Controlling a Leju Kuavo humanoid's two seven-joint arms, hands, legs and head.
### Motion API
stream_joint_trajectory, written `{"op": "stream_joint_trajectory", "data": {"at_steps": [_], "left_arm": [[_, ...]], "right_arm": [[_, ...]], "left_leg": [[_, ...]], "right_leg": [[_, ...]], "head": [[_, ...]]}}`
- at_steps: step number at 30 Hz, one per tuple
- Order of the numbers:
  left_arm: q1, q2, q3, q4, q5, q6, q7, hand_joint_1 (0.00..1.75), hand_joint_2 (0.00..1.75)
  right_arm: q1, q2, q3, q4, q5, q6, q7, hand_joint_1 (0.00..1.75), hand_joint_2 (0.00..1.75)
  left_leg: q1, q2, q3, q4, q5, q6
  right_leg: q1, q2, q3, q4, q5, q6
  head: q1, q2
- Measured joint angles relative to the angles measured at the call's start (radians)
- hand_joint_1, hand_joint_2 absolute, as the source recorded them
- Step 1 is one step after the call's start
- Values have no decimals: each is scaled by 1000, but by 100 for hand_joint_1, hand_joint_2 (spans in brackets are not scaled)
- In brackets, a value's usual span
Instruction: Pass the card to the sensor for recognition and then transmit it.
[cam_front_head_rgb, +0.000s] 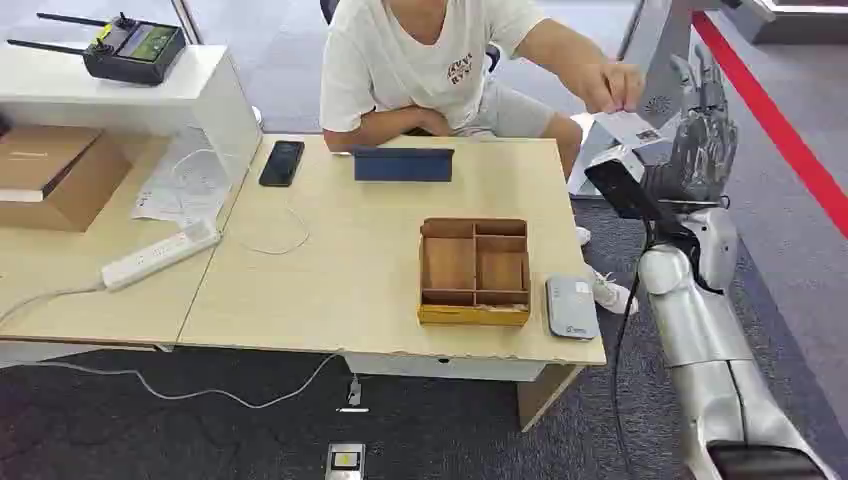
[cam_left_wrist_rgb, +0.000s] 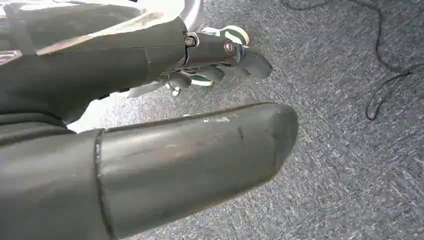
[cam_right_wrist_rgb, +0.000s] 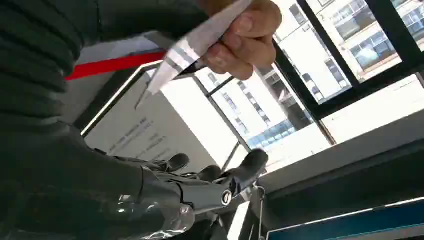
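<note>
Right hand (cam_front_head_rgb: 700, 140) waiting raised, fingers apart, empty; person's hand (cam_front_head_rgb: 612, 85) pinching card (cam_front_head_rgb: 628, 126). Risk: card slipping during handover, fingers closing late.

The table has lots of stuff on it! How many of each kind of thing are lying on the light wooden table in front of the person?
Phone: 1
Blue case: 1
Wooden tray with compartments: 1
Grey sensor: 1
Total: 4
</note>
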Motion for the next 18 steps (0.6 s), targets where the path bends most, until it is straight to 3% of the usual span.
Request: {"op": "stream_joint_trajectory", "data": {"at_steps": [18], "left_arm": [[-1, -4, -9, 0, -3, 7, -5, 0, 0]], "right_arm": [[-7, 7, 0, 22, -18, 7, -5, 166, 175]], "left_leg": [[0, 0, 0, 0, 0, 0]], "right_leg": [[0, 0, -1, 0, 0, 0]], "head": [[0, 0]]}}
